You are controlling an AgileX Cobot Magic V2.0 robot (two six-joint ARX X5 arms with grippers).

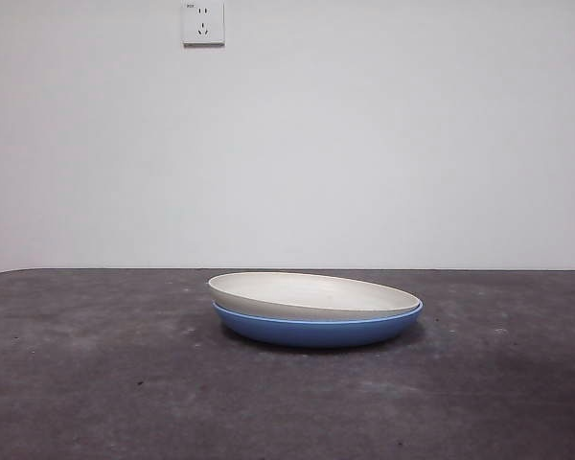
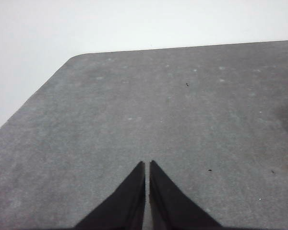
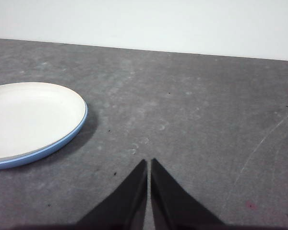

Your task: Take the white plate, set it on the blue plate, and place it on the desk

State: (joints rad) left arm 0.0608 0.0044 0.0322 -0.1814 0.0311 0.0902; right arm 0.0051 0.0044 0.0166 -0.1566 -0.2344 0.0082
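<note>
A: Location of the wide, shallow, cream-white matte plate (image 1: 311, 293)?

B: It sits nested in the wide, shallow, glossy blue plate (image 1: 316, 331) of the same size, near the middle of the broad, dark grey-brown, mottled desk (image 1: 96, 383). In the front view the white plate is tilted: its edge on the picture's left stands above the blue rim, while on the other side the two rims meet.

A: Surroundings and obstructions?

B: The front view shows bare desk around the stack. Behind it stands a plain white wall (image 1: 364, 144) carrying a white electrical socket (image 1: 203, 22) near the top. No arm appears in the front view.

A: Gripper status?

B: The left gripper (image 2: 147, 165) has its two black jaws together, with only a thin slit between the tips. It hangs above bare desk near a rounded desk corner, with no plate in its view. The right gripper (image 3: 148, 163) also has its jaws together and grips nothing. It is above the desk, well apart from the stack, which lies off to one side in its view.

A: Anything cut off or unclear?

B: In the right wrist view the picture edge cuts off part of the stack, and the blue plate shows only as a narrow rim band under the white plate. Small dark specks and pale scuffs mark the desk; their nature cannot be determined.
</note>
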